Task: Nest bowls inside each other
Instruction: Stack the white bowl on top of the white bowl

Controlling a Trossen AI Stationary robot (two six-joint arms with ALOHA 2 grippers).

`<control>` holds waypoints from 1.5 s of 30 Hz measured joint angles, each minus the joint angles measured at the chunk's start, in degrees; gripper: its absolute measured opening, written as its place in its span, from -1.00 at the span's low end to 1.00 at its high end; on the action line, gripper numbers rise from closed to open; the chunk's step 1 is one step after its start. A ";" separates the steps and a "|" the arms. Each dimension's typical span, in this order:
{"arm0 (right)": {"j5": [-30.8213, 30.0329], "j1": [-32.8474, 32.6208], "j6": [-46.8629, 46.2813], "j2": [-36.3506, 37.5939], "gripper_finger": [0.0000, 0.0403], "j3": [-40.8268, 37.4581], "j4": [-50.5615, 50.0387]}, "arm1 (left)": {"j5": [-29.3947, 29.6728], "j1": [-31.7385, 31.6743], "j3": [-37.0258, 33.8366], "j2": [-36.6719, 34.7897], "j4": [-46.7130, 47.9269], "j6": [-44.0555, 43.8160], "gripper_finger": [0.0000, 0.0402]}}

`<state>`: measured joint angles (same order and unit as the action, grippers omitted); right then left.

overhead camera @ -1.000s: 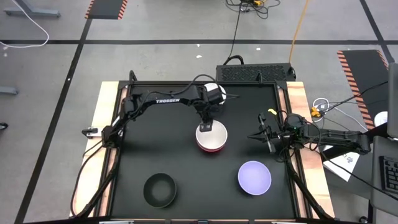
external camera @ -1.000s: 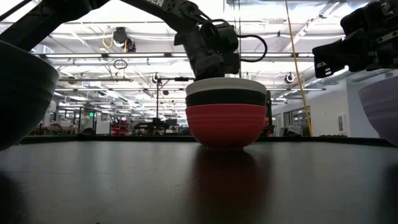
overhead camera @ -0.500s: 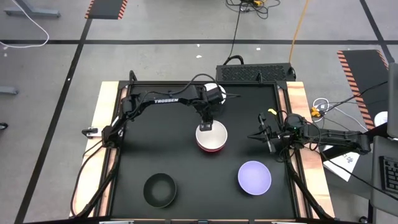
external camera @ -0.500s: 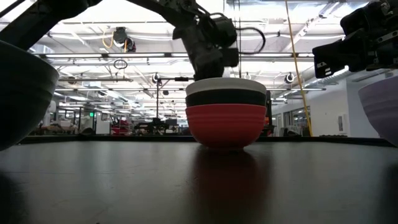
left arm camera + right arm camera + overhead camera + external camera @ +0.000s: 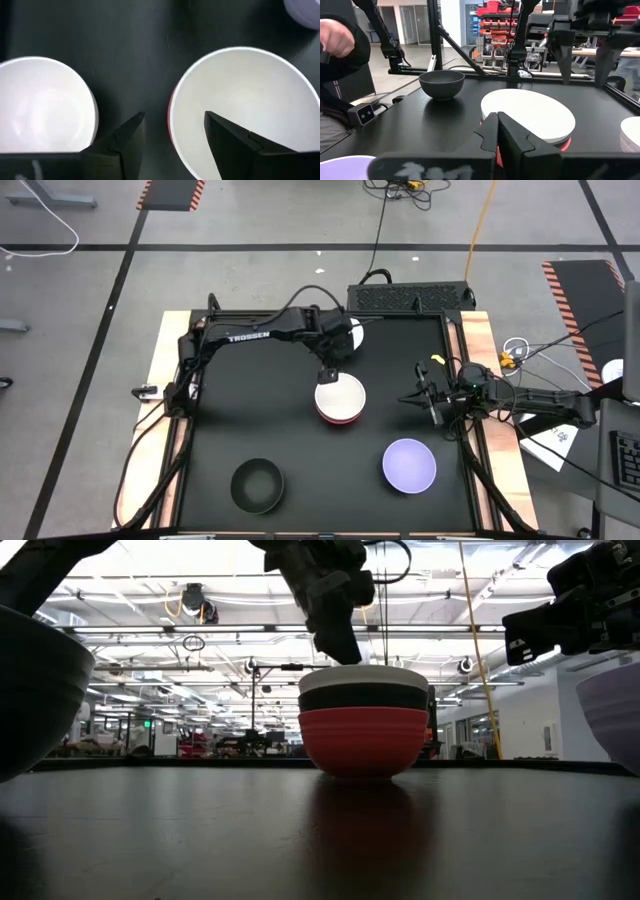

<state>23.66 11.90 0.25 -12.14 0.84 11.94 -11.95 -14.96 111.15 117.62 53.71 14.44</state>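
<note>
left gripper (image 5: 328, 373) open just above the far rim of the stacked bowls (image 5: 340, 400); right gripper (image 5: 432, 408) closed

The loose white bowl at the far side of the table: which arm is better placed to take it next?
Left. The left hand hangs open between the stack and the loose white bowl, close to both. The right hand is shut near the table's right edge, farther away.
</note>
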 joint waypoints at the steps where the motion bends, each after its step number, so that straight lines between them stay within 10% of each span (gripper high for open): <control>1: 0.00 0.00 0.00 0.00 -1.00 0.00 0.00 | -0.03 0.00 0.00 -0.08 0.51 0.00 0.02; 11: 0.00 0.00 -0.66 0.00 -1.00 0.00 -0.04 | -1.15 0.07 -0.02 -2.19 0.35 -1.15 -0.06; 20: 0.00 0.00 -0.66 0.00 -1.00 0.00 -0.03 | -2.68 0.07 -0.02 -2.67 2.21 1.38 -0.94; 36: 0.02 0.00 -0.99 0.00 -1.00 0.00 -0.31 | -4.52 2.75 -0.04 -12.75 -3.23 1.09 -0.99; 45: 0.22 0.00 -1.07 -0.30 -1.00 0.00 -0.30 | 4.04 6.82 -8.55 -26.07 -5.72 -1.26 -1.00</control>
<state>23.88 11.90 -0.82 -12.44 0.84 11.65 -7.91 -8.14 102.60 91.55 47.99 13.18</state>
